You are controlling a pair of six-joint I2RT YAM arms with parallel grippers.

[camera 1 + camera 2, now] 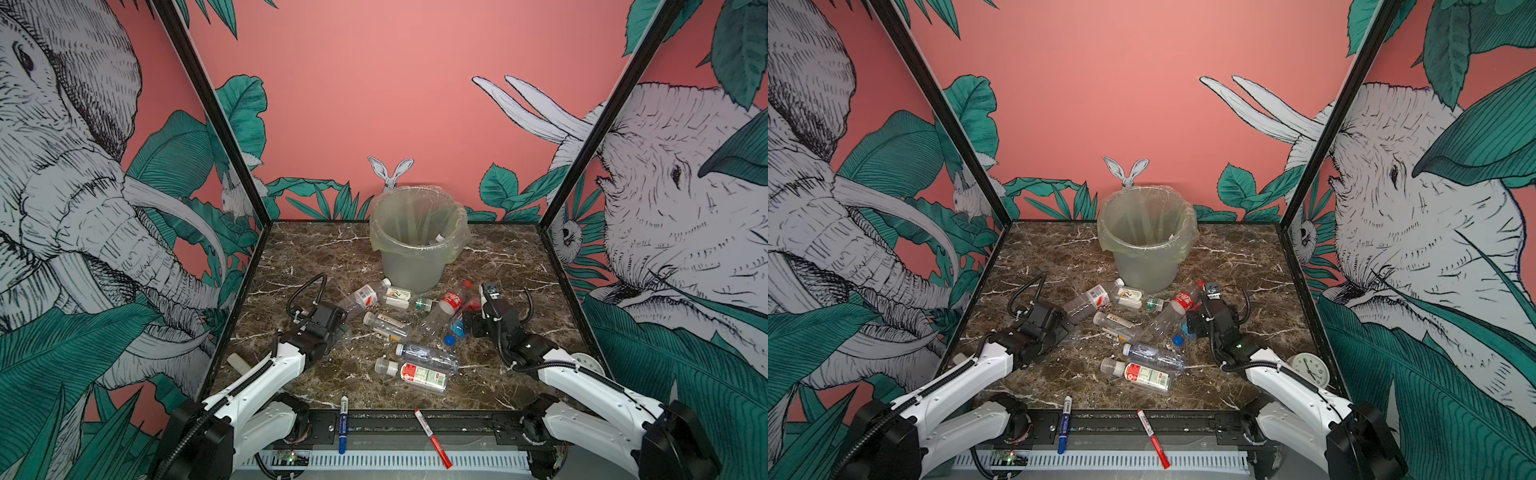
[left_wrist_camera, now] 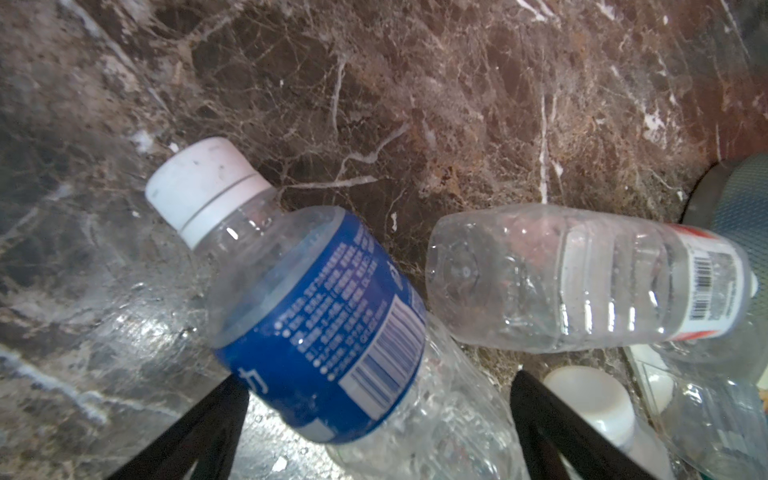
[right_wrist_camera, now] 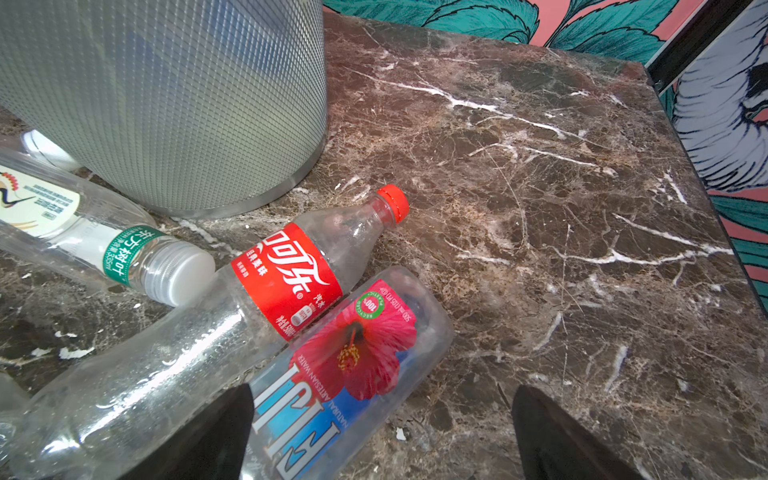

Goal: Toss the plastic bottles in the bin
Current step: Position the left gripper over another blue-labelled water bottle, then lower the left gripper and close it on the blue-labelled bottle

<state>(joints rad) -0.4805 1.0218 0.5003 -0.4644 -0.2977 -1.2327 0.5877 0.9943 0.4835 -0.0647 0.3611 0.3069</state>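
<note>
**Left wrist view leads: two open grippers, two bottles lined up**

Over on the left, the left gripper [image 2: 378, 386] hangs low with its jaws spread wide. The blue-label bottle [image 2: 324, 324] lies right between them, white cap pointing away, and nothing is gripped yet. The best close would land on the firm labelled band, not the crumpled clear end, and stay clear of the red-label bottle [image 2: 582, 282] just beside it.

Centre stage, the plastic bottles [image 1: 388, 325] lie scattered on the marble table [image 1: 519, 291], in front of the bin [image 1: 411, 270] at the back middle.

On the right, the right gripper [image 3: 384, 388] is wide open too, and empty. One finger sits over the Fiji bottle [image 3: 332, 395], the other over bare marble. It probably needs to shift across and centre that bottle first, because the cola bottle [image 3: 291, 278] lies against it and may roll.
</note>
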